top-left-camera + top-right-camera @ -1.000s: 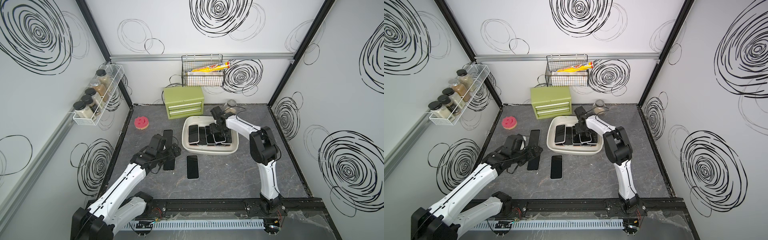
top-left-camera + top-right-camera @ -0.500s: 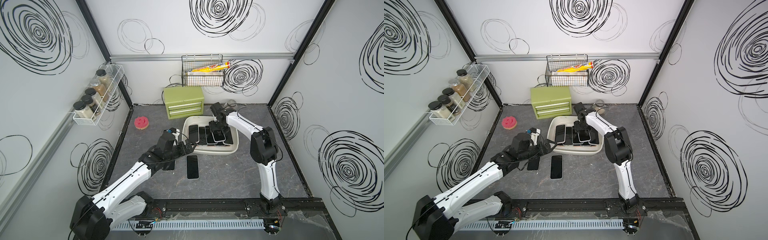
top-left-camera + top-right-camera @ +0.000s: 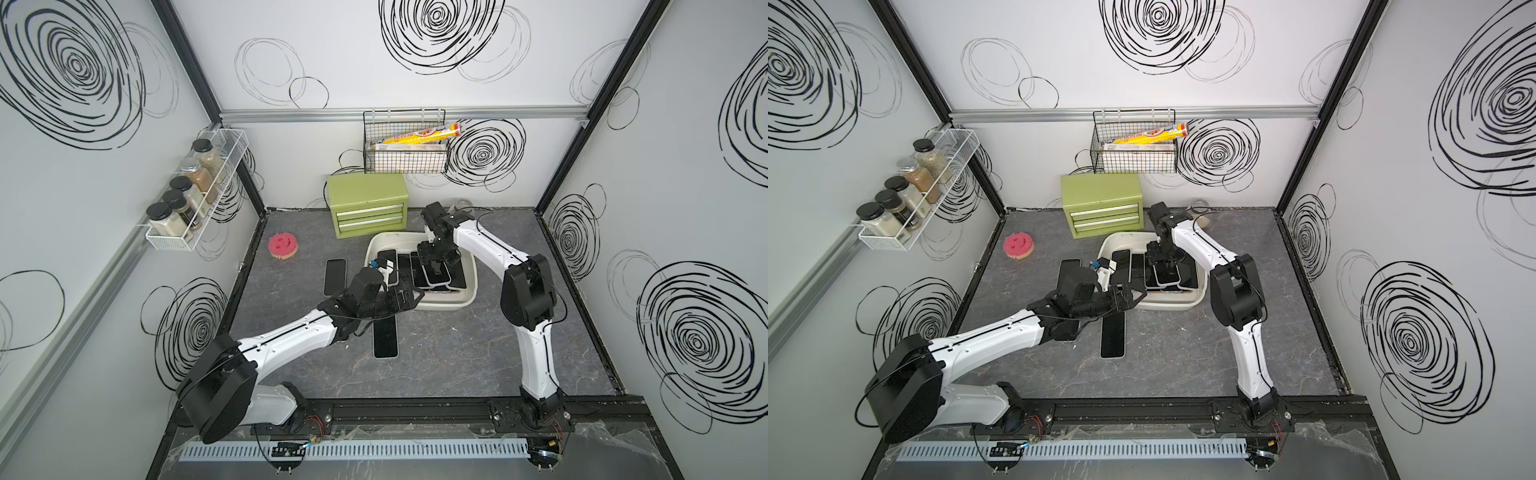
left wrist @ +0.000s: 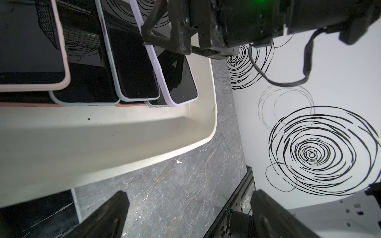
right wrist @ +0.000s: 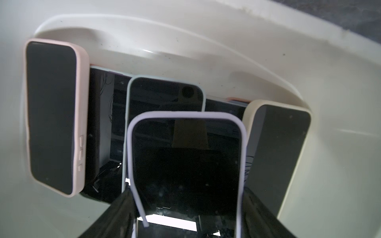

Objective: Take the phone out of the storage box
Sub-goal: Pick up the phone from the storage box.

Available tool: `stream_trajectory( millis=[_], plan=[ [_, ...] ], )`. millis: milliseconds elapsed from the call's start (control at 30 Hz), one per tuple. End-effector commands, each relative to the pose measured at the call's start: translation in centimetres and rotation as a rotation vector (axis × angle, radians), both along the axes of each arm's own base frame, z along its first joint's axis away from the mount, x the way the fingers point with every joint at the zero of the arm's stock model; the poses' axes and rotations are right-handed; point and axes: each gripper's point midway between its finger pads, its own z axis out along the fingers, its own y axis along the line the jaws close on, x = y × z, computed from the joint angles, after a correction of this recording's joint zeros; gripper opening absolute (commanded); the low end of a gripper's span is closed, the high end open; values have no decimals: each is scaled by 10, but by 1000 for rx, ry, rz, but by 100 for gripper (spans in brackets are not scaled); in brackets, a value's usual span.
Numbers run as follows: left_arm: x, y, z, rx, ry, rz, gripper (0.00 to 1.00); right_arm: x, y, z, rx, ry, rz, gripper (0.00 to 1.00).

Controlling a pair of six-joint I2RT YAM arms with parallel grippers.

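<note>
Lilac-cased phone [image 5: 185, 164]: a thin slab with glossy black glass and a soft matte bumper with rounded corners. It is held screen up with its far end lifted off the heap inside the shallow white plastic storage box [image 5: 226, 51] and overlaps the phones below. My right pincer [image 5: 186, 208] is clenched on it across its width, with a black finger [image 5: 115, 216] against each long edge.

Box: a rounded-rectangular tub with a flared rim and smooth walls carrying a few dark specks. Around the lilac one:
- a pink-cased phone [image 5: 51, 115] on one side
- a cream-cased phone [image 5: 278, 148] on the other
- a pale-blue-cased phone [image 5: 165, 94] ahead, partly beneath it

All their screens are dark and mirror-like.

Both top views show the box [image 3: 457, 301] on the dark grey, marble-veined matte surface [image 3: 457, 353], just beside a boxy green metal two-drawer chest [image 3: 365, 195].

My left pincer [image 4: 189, 197] is released, fingers spread wide with nothing between them. It hovers just beside the box's near rim.

Three phones lie flat on the surface outside the box. A white-edged phone [image 3: 385, 338] and another sit partly under my left arm, and a black phone [image 3: 336, 274] sits beside the box's left end. A round pink sponge [image 3: 283, 246] lies near the left wall.
</note>
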Motion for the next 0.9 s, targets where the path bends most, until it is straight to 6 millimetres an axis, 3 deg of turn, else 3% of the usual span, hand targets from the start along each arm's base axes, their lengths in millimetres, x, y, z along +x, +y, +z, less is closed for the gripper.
stream_trajectory(
  millis=[0, 133, 433, 867],
  plan=[
    [23, -17, 29, -83, -93, 6, 98, -6, 6, 27, 64, 1, 7, 46],
    [38, -36, 28, -92, -100, -30, 96, -12, 10, 33, 99, 14, 12, 46],
    [66, -56, 11, -92, -85, -26, 91, -22, 15, 41, 150, 32, 26, 45],
    [93, -57, -14, -49, -61, 23, 86, -30, 22, 44, 193, 62, 48, 44]
  ],
)
